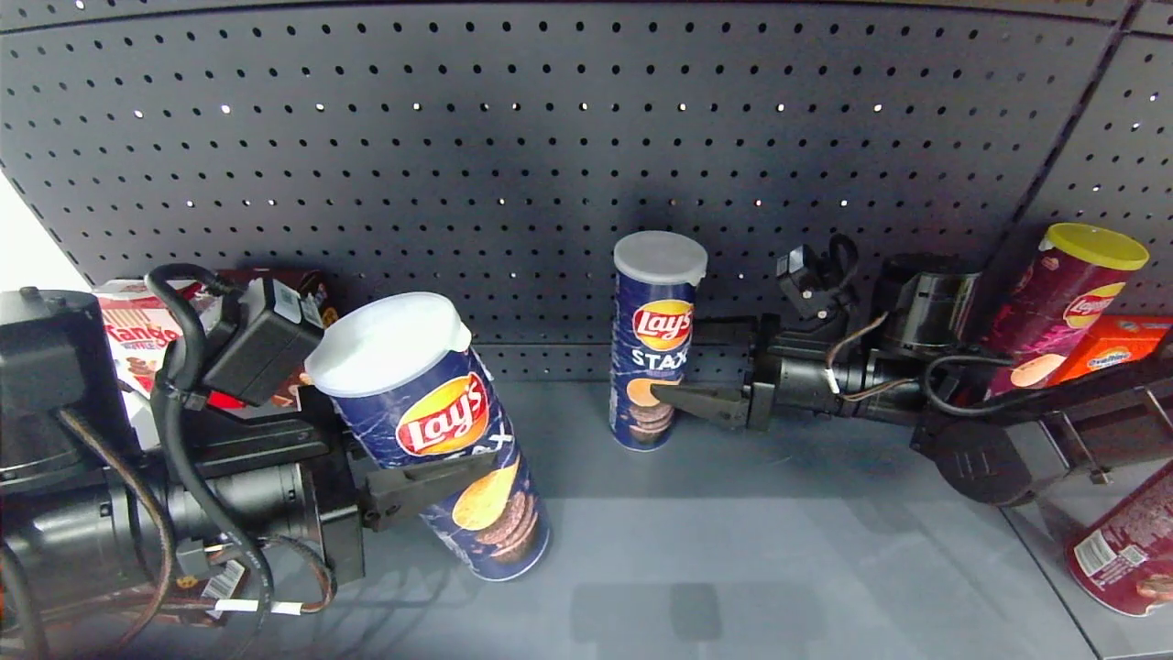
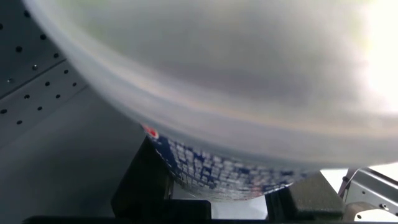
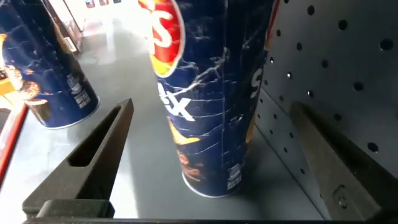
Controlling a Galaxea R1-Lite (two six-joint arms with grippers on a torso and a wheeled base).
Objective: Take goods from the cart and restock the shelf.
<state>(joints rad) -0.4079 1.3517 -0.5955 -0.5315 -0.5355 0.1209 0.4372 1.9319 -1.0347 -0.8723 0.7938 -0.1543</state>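
Note:
A blue chip can (image 1: 440,431) with a clear lid leans to the left at the shelf's front left, and my left gripper (image 1: 458,458) is shut on its middle. In the left wrist view the lid (image 2: 236,74) looms close, with the can's body (image 2: 217,177) between the dark fingers (image 2: 140,186). Whether its base touches the shelf floor I cannot tell. A second blue can (image 1: 652,339) stands upright against the pegboard. My right gripper (image 1: 674,367) is open around its lower half. Both fingers (image 3: 93,162) stand clear of that can (image 3: 211,93).
A maroon can with a yellow lid (image 1: 1068,302) and an orange box (image 1: 1113,353) stand at the right behind my right arm. Another maroon can (image 1: 1127,550) sits at the lower right. Red-and-white snack boxes (image 1: 137,339) fill the far left. The grey shelf floor (image 1: 779,550) lies bare in front.

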